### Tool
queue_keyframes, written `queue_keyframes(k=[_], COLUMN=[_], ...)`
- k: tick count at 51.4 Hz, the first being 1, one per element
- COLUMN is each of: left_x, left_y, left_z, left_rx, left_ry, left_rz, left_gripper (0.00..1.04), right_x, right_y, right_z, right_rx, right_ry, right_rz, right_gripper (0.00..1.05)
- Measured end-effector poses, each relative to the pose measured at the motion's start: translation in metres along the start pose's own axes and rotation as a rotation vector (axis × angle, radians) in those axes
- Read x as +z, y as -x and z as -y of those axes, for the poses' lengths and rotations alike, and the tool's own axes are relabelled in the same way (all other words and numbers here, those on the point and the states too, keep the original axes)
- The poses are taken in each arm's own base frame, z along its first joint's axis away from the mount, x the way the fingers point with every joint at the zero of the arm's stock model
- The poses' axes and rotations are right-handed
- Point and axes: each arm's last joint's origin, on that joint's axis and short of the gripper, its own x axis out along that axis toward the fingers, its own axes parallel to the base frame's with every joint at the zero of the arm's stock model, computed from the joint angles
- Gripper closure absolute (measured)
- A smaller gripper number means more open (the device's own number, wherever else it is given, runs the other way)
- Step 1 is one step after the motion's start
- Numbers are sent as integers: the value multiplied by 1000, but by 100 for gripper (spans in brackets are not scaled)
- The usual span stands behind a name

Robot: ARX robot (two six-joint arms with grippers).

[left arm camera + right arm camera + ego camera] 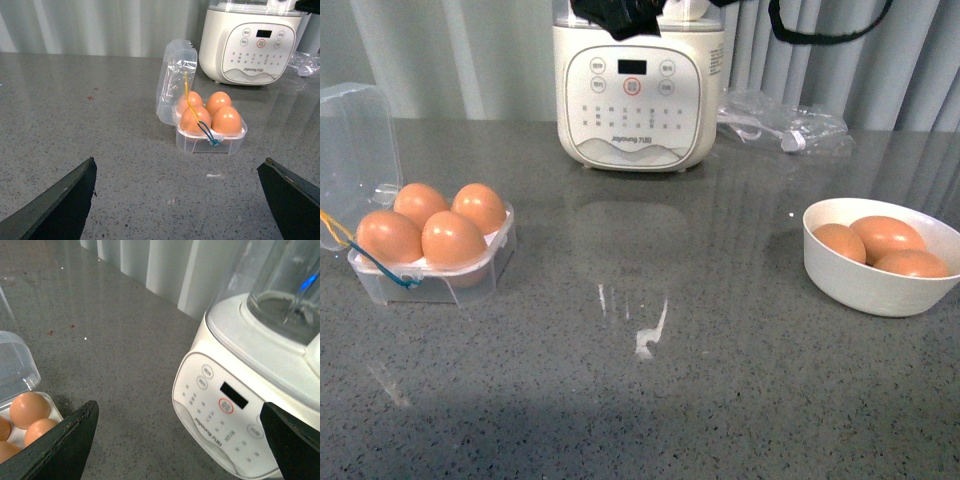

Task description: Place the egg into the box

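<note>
Egg [453, 240] is seated upright in box [430, 287], long axis vertical; left gripper [179, 167] and right gripper [179, 409] are held wide apart, empty.

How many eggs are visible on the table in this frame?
7 eggs. Four fill the clear egg box at the left; three lie in the white bowl at the right. More could be hidden beneath those three.
</note>
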Motion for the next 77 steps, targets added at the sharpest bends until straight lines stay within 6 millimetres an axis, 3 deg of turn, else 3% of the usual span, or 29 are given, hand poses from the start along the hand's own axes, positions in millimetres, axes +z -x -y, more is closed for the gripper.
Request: queue_keyframes(k=[2, 5, 6, 11, 20, 30, 46, 77], left_x=[0, 0, 0, 0, 0, 0, 0, 0], left_y=[0, 0, 0, 0, 0, 0, 0, 0], left_z=[0, 0, 0, 0, 0, 0, 0, 0], left_rx=[0, -1, -1, 2, 0, 0, 0, 0], left_ry=[0, 0, 0, 0, 0, 0, 0, 0], left_rz=[0, 0, 0, 0, 0, 0, 0, 0], left_gripper=[7, 7, 7, 7, 7, 7, 7, 7], right_x=[-5, -17, -24, -41, -80, -113, -141, -170], right_y=[-1, 5, 14, 48, 127, 163, 213, 269], right_z=[-1, -6, -8, -14, -16, -32, -52, -81], right_rx=[-48, -399, -523, -738, -846, -810, -826, -829], right_ry=[-23, -90, -128, -184, -225, -231, -236, -237], right_rz=[-9, 38, 64, 109, 140, 101, 101, 104], right_gripper=[8, 20, 25, 40, 73, 102, 101, 101])
